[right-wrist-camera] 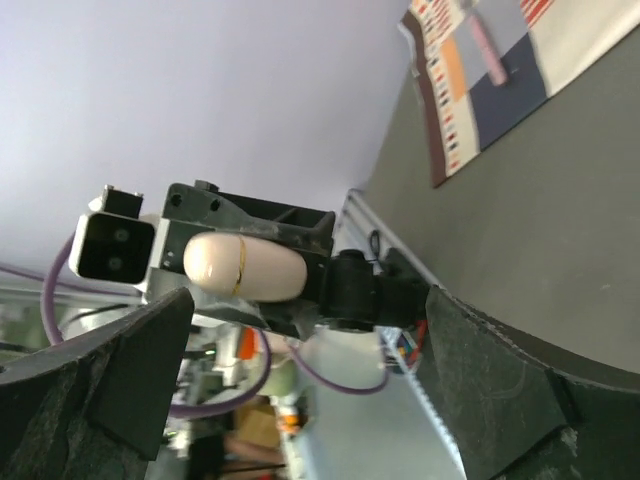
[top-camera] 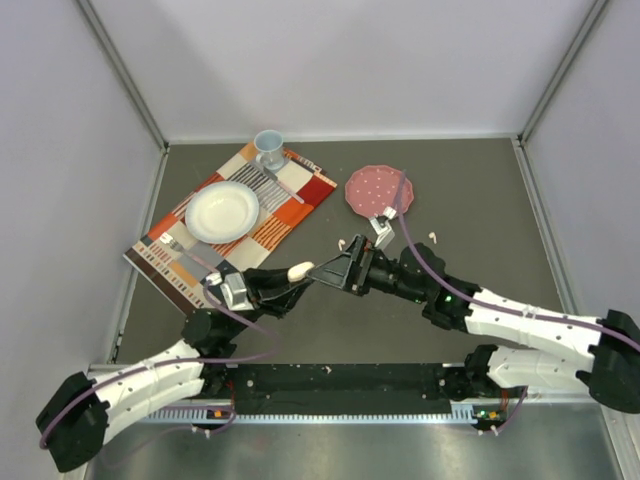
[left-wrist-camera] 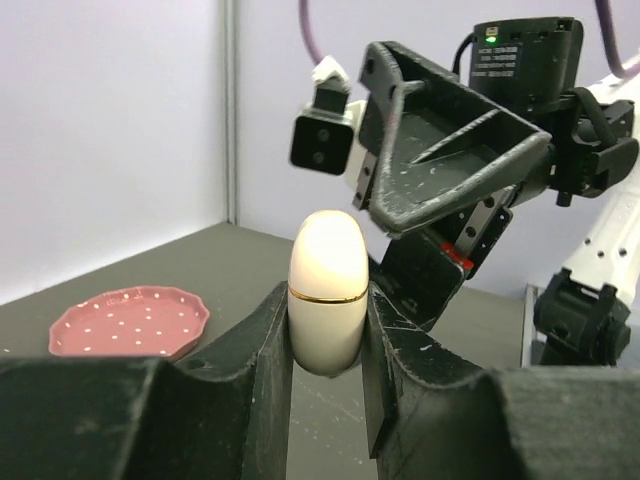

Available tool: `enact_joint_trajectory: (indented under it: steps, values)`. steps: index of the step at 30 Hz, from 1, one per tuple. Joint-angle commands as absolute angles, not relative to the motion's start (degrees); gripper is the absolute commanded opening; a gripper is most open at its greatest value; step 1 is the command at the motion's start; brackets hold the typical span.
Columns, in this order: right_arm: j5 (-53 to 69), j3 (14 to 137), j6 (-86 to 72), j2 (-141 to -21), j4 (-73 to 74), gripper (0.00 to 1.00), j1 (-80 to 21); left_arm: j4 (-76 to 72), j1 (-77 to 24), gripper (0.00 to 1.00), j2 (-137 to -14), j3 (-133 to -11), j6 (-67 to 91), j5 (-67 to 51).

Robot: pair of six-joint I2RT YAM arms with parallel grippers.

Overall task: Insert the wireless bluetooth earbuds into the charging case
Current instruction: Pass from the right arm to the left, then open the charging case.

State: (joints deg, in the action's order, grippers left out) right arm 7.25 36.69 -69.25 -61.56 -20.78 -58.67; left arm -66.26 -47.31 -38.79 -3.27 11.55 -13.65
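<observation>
A cream, pill-shaped charging case (top-camera: 300, 270) with a thin gold seam is clamped in my left gripper (top-camera: 288, 278), lifted above the dark table. In the left wrist view the case (left-wrist-camera: 327, 290) stands upright between the two black fingers of the left gripper (left-wrist-camera: 327, 370), its lid at the top. My right gripper (top-camera: 335, 270) faces it at close range, jaws wide open and empty. From the right wrist view the case (right-wrist-camera: 245, 267) lies just beyond the right gripper (right-wrist-camera: 300, 380). Two tiny whitish earbuds lie on the table, one earbud (top-camera: 432, 236) right of the pink plate, another earbud (top-camera: 342, 243) behind the grippers.
A pink dotted plate (top-camera: 379, 189) sits at the back middle, also in the left wrist view as the pink plate (left-wrist-camera: 130, 322). A patterned placemat (top-camera: 290, 215) at back left carries a white plate (top-camera: 221, 211), a cup (top-camera: 269, 148) and cutlery. Enclosure walls surround the table.
</observation>
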Motion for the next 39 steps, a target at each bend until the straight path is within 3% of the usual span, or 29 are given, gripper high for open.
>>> enact_joint_trajectory:
  steps: [1, 10, 21, 39]
  values:
    - [2.8, 43.5, -51.7, -54.2, -8.2, 0.99, -57.7, -67.7, -47.2, 0.0, -34.0, -0.4, 14.2, -7.4]
    - [4.5, 46.8, -33.8, -49.1, 1.3, 0.99, -57.7, -71.8, -47.2, 0.0, -33.0, 3.4, 13.8, -11.2]
    - [9.1, 50.5, -31.7, -52.9, 2.9, 0.98, -58.4, -77.8, -47.2, 0.0, -43.3, 0.7, 14.6, -20.9]
    - [6.1, 51.2, -33.8, -57.0, 3.1, 0.97, -59.1, -72.1, -47.3, 0.0, -40.2, -1.9, 14.4, -23.6]
